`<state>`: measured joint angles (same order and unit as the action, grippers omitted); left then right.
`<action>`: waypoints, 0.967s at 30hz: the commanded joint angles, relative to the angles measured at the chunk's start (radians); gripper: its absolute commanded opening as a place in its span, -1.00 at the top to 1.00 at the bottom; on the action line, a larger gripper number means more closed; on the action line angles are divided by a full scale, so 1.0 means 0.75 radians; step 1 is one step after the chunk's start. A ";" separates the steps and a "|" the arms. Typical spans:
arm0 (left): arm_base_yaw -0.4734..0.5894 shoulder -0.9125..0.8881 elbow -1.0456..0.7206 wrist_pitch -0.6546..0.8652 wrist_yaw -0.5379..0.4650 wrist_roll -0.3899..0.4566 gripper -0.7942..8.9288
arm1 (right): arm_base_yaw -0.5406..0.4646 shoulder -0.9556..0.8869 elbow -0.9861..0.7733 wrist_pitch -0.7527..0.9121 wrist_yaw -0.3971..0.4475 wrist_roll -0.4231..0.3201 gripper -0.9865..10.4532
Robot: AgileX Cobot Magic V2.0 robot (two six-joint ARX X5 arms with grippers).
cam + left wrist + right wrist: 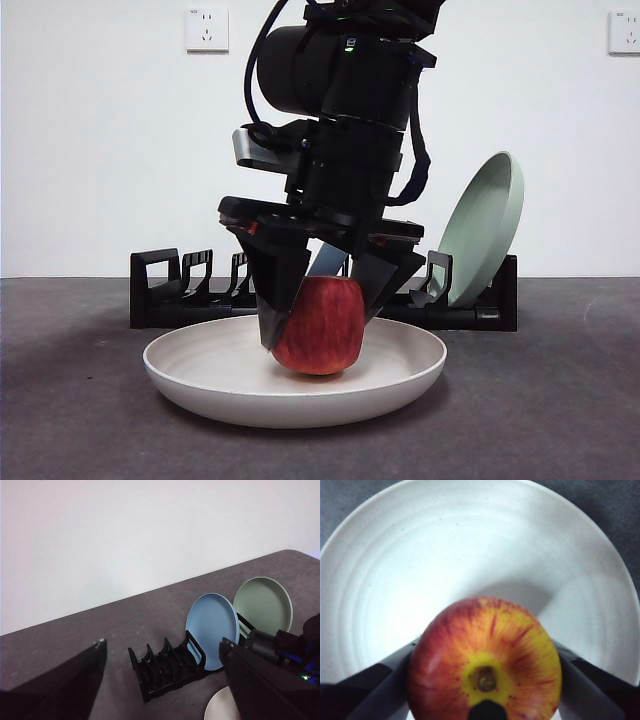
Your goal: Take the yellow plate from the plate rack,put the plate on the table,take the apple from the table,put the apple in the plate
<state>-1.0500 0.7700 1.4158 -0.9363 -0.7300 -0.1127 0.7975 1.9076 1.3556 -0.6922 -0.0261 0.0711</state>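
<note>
Two black jaws of the right gripper are clamping the apple from either side, the fruit sitting upright between them with its stem end facing up toward the wrist. The apple is resting in the yellow plate, a little off the plate's middle, and the plate is lying flat on the table directly beneath the claw. Behind the claw, the plate rack is stretching across the table, its empty slot dividers showing to one side of the arm and a pale green plate leaning in it on the other side. A sliver of a light blue plate is peeking out between the jaws, just behind the apple. The left gripper is hanging well apart from the work, high over the table, its jaws standing wide apart with nothing between them; below and beyond it, the rack is holding the blue and green plates side by side near one end.
</note>
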 commanded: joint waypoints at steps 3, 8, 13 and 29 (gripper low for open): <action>-0.003 -0.004 -0.004 -0.011 -0.003 0.004 0.06 | 0.005 0.005 -0.004 0.006 0.004 0.010 -0.09; -0.003 -0.004 -0.004 -0.031 -0.003 0.000 0.06 | 0.005 0.005 -0.004 0.006 0.002 0.010 -0.12; -0.003 -0.004 -0.004 -0.050 -0.003 -0.001 0.06 | 0.004 -0.008 -0.003 0.007 0.002 0.010 -0.12; -0.003 0.176 -0.004 -0.012 0.008 0.023 0.06 | -0.070 -0.467 0.028 -0.037 0.014 -0.039 -0.09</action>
<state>-1.0500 0.8894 1.4158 -0.9554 -0.7258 -0.1112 0.7551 1.5768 1.3746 -0.7158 -0.0219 0.0586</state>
